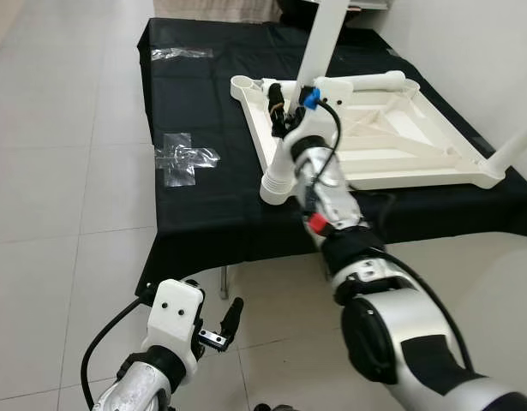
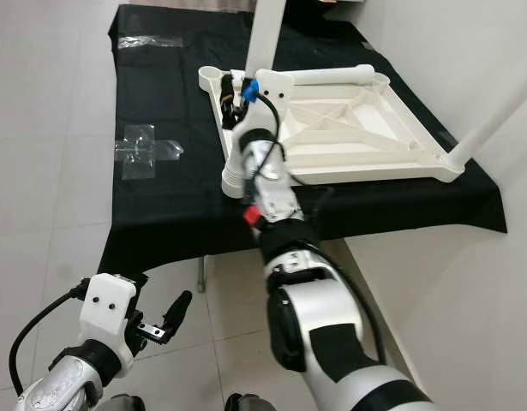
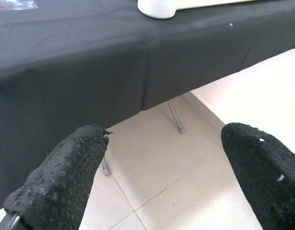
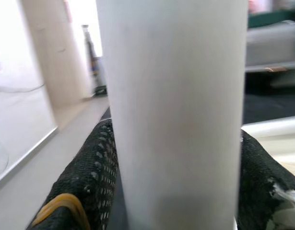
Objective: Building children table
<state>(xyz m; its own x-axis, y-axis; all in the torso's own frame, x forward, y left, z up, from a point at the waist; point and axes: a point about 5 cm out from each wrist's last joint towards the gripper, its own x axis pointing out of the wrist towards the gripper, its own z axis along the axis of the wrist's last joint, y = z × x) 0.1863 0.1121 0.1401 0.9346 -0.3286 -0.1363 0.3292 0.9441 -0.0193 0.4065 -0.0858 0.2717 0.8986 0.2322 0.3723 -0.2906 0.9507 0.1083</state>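
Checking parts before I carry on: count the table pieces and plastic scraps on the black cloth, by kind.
White table legs: 3, one held upright by the right gripper
White tabletop, upside down: 1
Clear plastic scraps: 2
Total: 6

I count one white tabletop (image 1: 392,128) upside down on my worktop (image 1: 203,205). Three legs: one upright (image 1: 325,38), one lying (image 1: 366,83), one at the far corner (image 1: 516,145). Two tape patches (image 1: 184,158).

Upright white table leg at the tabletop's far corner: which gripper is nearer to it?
Right. The right gripper is closed around the white table leg near its base; the left gripper hangs open below the table edge, over the floor.
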